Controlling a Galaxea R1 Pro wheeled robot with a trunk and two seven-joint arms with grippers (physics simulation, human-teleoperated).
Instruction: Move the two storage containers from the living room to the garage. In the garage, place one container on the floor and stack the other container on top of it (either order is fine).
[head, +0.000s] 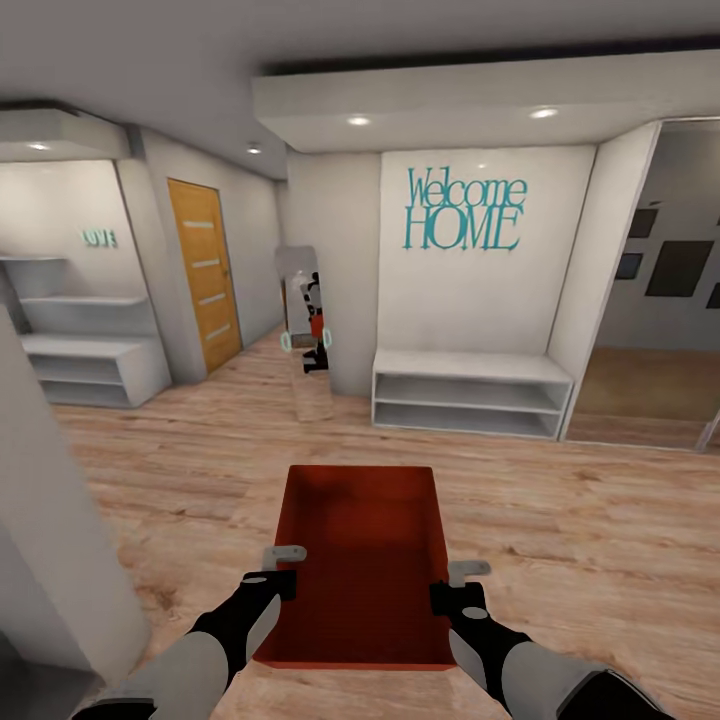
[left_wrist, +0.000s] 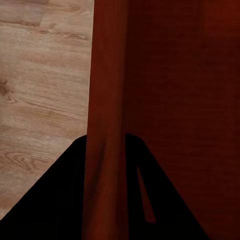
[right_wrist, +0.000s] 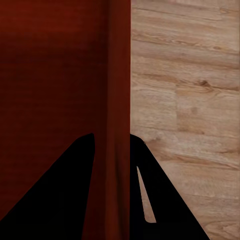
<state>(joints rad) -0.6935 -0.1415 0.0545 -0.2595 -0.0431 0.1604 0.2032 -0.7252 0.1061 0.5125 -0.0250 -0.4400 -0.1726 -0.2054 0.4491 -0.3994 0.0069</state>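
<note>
I carry one orange-red open-topped rectangular storage bin (head: 362, 565) level in front of me, my left gripper (head: 283, 567) clamped over its left wall (left_wrist: 106, 120) and my right gripper (head: 456, 584) over its right wall (right_wrist: 118, 100). I judge steady, equal squeeze matters. Light wood plank floor (head: 560, 520) lies open ahead; the white low bench (head: 470, 392) and the pale wall corner (head: 60, 540) at my left need clearance.

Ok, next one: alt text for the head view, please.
Both grippers, left gripper and right gripper, clamp the side walls of an orange-red storage container held above a light wood floor. Ahead stand a white bench shelf, a teal "Welcome HOME" sign and a wooden door.
</note>
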